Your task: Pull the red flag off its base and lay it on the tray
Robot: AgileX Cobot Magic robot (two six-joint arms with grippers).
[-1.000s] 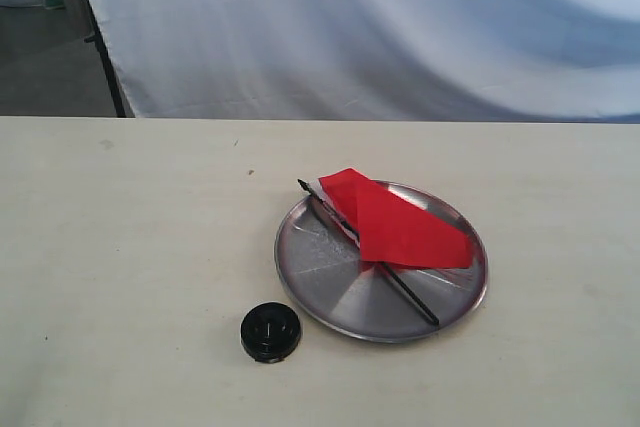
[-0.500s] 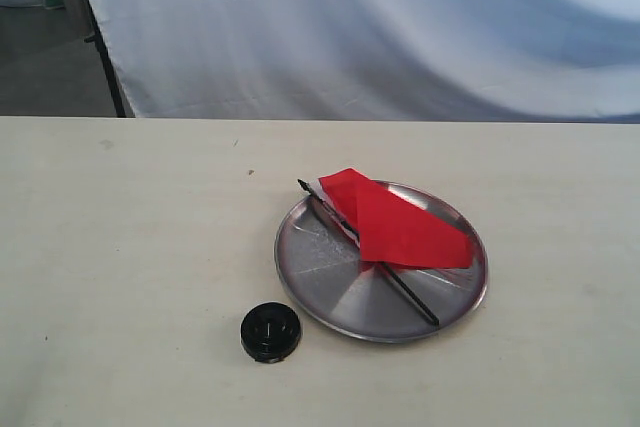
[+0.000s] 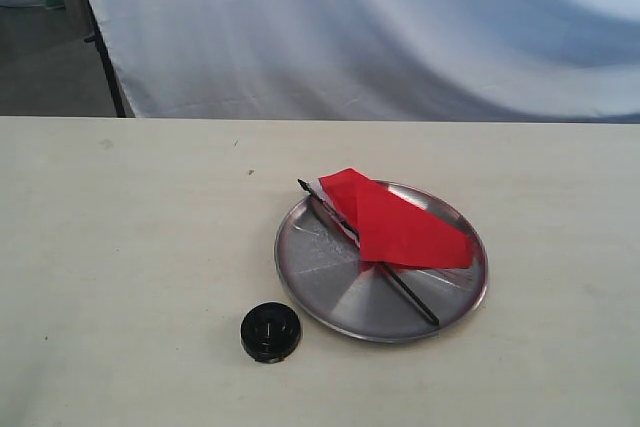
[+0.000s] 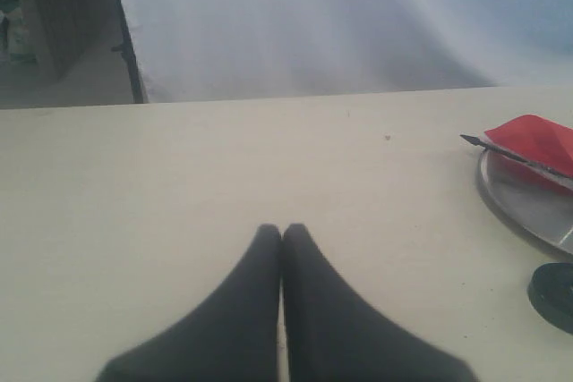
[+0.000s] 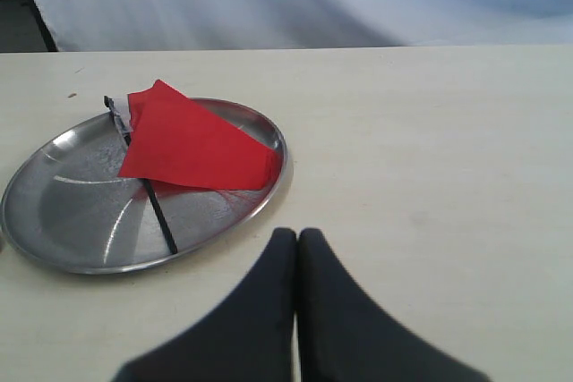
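Note:
The red flag [image 3: 400,222] lies flat across the tray [image 3: 320,282], its black stick running from the far left rim to the near right. The base [image 3: 270,332] sits alone on the table, just off the tray's near left side. Neither arm shows in the exterior view. In the left wrist view my left gripper [image 4: 282,232] is shut with nothing in it, over bare table; the flag [image 4: 537,136], tray [image 4: 524,207] and base [image 4: 555,292] show at that frame's edge. My right gripper [image 5: 297,235] is shut and empty, close to the tray [image 5: 63,212] that holds the flag [image 5: 192,145].
A white cloth backdrop [image 3: 380,27] hangs behind the table's far edge. A dark stand leg [image 3: 105,57] and floor show at the far left. The cream tabletop [image 3: 130,227] stretches wide to the left and right of the tray.

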